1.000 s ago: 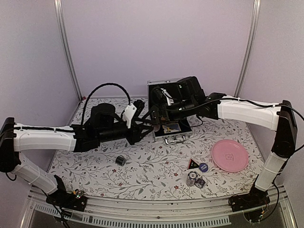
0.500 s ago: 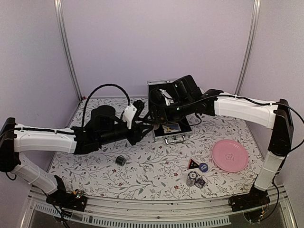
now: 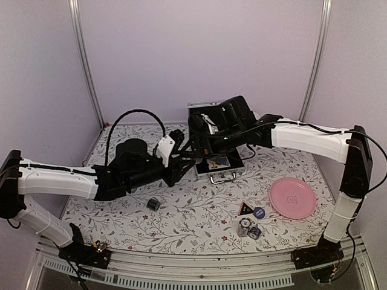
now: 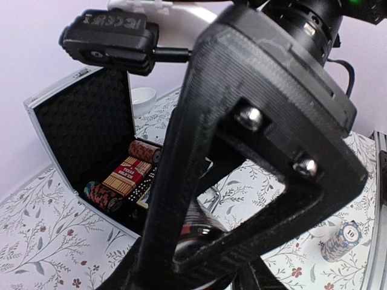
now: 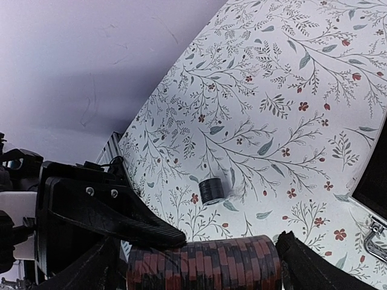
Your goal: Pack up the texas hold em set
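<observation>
The silver case (image 3: 213, 158) lies open at the back of the table, its lid upright. In the left wrist view its black lining (image 4: 84, 127) holds a card deck (image 4: 127, 175) and chip stacks (image 4: 103, 194). My left gripper is shut on a red-and-black chip stack (image 5: 205, 261), held level just left of the case (image 3: 202, 151). My open right gripper meets it there. One left finger (image 5: 121, 220) rests on the stack's end; its other finger is hidden. A black chip stack (image 3: 154, 204) lies on the cloth. The black triangle (image 3: 245, 209), the blue disc (image 3: 259, 212) and two chip stacks (image 3: 248, 229) sit front right.
A pink plate (image 3: 292, 197) lies at the right. A white bowl (image 4: 144, 99) stands behind the case. The case handle (image 3: 222, 177) points to the front. Purple walls close in the back and sides.
My right gripper has hardly moved. My left gripper still holds the chip stack. The loose things on the table have not moved.
</observation>
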